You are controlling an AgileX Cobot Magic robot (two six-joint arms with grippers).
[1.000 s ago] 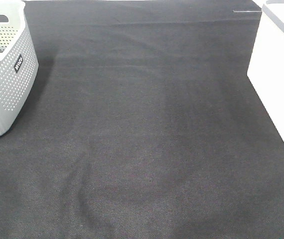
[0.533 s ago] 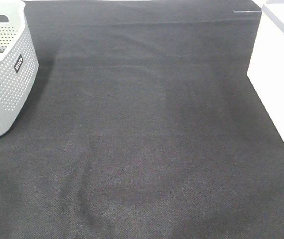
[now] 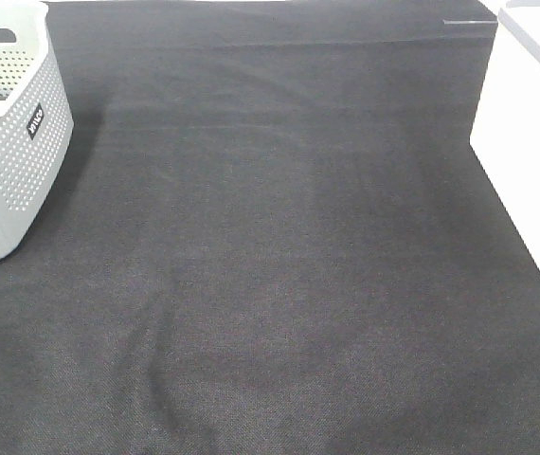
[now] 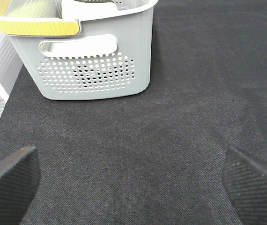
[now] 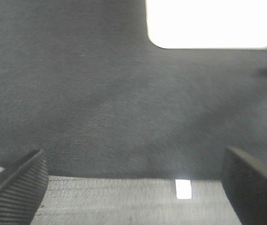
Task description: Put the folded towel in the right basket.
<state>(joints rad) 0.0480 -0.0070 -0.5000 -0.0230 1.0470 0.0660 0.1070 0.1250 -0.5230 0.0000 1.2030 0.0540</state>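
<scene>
No folded towel shows on the black cloth. The white right basket [image 3: 533, 142] stands at the right edge of the exterior view and shows as a bright white shape in the right wrist view [image 5: 208, 23]. My right gripper [image 5: 133, 187] is open and empty, high over the cloth and apart from that basket. My left gripper [image 4: 133, 187] is open and empty, facing the grey perforated left basket [image 4: 91, 70]. A yellow-green textured thing [image 4: 33, 11] lies at the top of that basket; I cannot tell if it is the towel. Neither gripper shows in the exterior view.
The grey left basket [image 3: 9, 142] stands at the far left of the black cloth [image 3: 279, 246]. The cloth has shallow wrinkles near the front left. The table's edge and a pale floor strip [image 5: 124, 201] show in the right wrist view.
</scene>
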